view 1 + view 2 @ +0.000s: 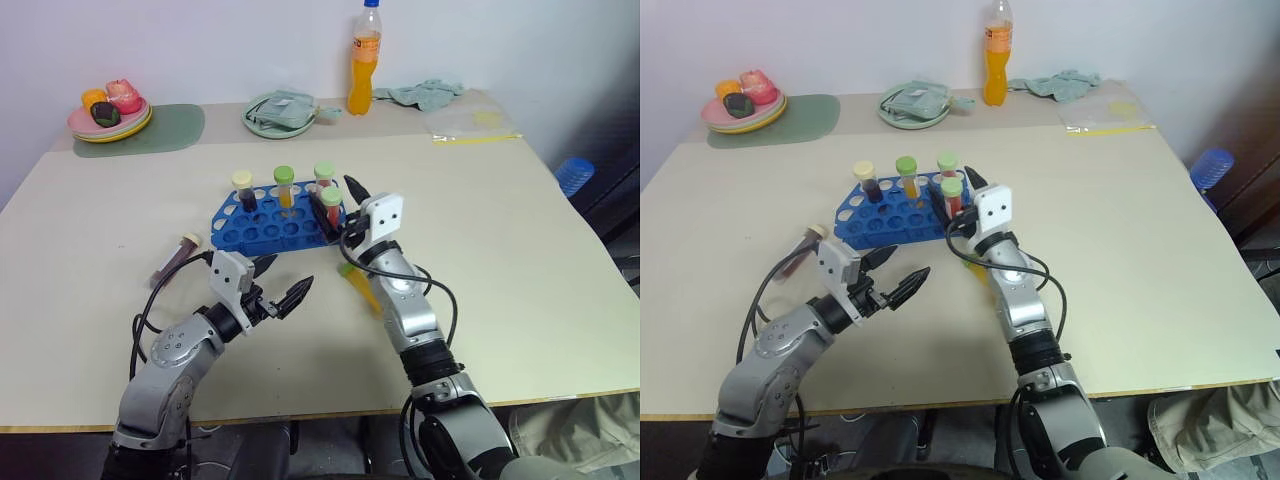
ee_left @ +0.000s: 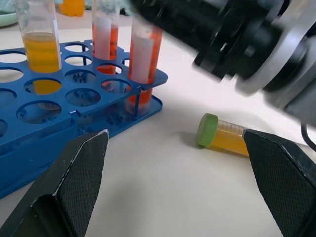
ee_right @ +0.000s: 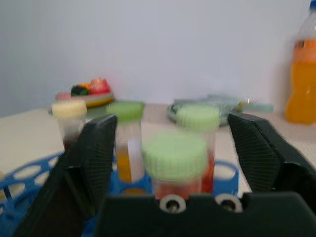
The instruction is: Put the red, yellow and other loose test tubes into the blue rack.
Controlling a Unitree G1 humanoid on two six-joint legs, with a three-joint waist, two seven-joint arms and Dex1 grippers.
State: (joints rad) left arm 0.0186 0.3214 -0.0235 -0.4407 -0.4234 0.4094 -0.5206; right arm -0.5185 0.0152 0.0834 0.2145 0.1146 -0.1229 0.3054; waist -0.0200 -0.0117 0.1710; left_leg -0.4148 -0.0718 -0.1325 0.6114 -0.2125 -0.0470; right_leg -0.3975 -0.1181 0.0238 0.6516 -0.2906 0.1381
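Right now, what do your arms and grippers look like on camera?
Both arms are silver-grey metal with black joints and loose black cables. The left gripper and right gripper each have two black, pointed, textured fingers behind a white wrist block; the right block shows two small holes.

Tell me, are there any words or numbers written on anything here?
No words or numbers can be read.
The bottle: its label is too small to read.
The tubes in the rack have white label patches, like the red tube: no writing can be made out.
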